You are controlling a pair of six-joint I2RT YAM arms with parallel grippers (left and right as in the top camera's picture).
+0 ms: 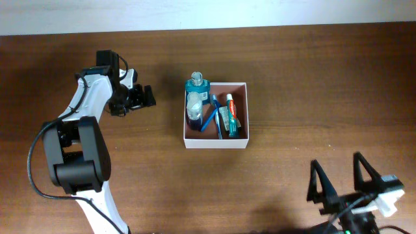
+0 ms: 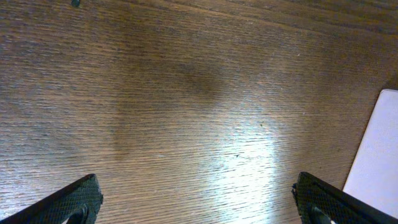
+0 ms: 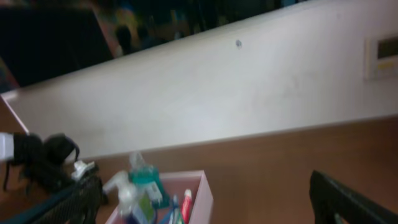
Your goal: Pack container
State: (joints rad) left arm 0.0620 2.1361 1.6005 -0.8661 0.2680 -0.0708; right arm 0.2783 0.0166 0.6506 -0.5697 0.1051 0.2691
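The container sits mid-table, and the left arm is much the nearer of the two. Its jaws point down at the bare table a short way off the container's left wall and stand wide apart with nothing between them. The right arm is well apart at the near right edge. Its jaws are also spread and empty, and the container lies ahead of them and to the left.

The box is square, so it has no long axis of its own. The things in it mostly run far to near: a teal bottle in the far-left corner, a pale bottle just in front of it, a blue toothbrush lying on a slant and a toothpaste tube alongside. From overhead nothing loose shows on the table, so the packing looks done or close to it. Any coming move probably turns on keeping the left jaws off that near wall.

The left wrist view shows only bare wood and a strip of the container's white wall at its right edge, confirming a gap, with none of the contents in sight. The right wrist view shows what the overhead flattens: the teal bottle stands upright, well above the rim.
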